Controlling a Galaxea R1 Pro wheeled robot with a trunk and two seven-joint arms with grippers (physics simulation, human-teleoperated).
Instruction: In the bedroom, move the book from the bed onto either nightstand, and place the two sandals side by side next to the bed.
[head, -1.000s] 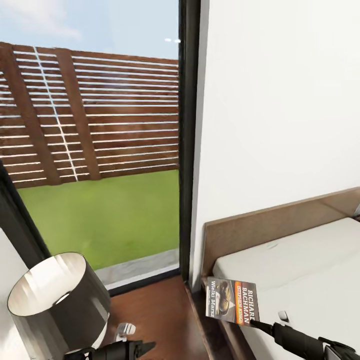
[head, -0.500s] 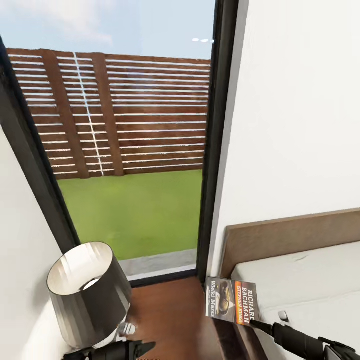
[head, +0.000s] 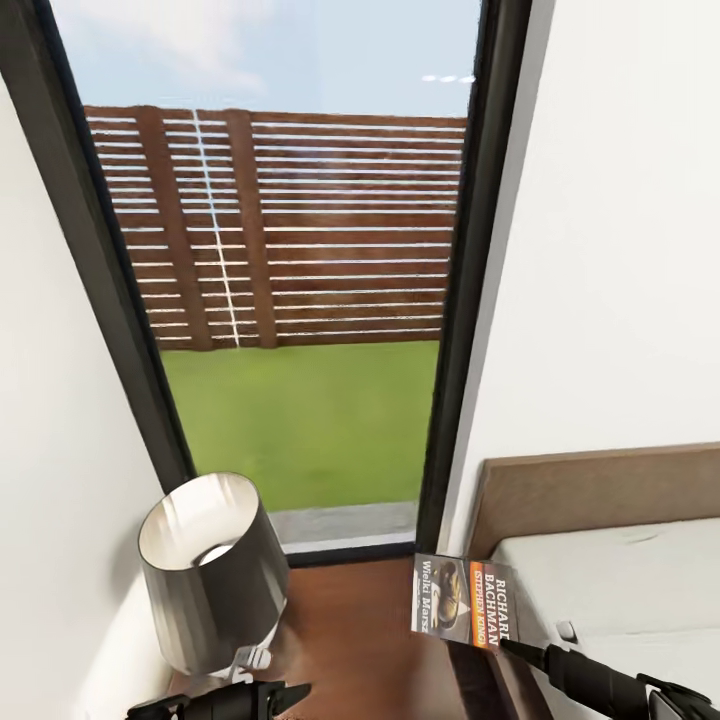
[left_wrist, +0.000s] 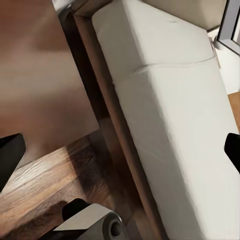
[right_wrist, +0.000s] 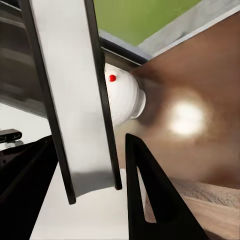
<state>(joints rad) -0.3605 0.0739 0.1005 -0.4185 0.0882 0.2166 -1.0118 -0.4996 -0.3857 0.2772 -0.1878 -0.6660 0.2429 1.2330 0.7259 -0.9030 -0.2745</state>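
The right gripper (head: 508, 645) holds the book (head: 464, 600) above the nightstand (head: 360, 640).

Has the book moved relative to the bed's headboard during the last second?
Yes. The book, gripped by the right gripper, now sits left of the headboard, over the nightstand; the camera also panned.

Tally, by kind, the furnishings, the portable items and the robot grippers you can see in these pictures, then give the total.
Furnishings: 4 (lamp, nightstand, bed, window)
Portable items: 1 (book, held in the right gripper)
Grippers: 2 (right gripper, left gripper)
Total: 7
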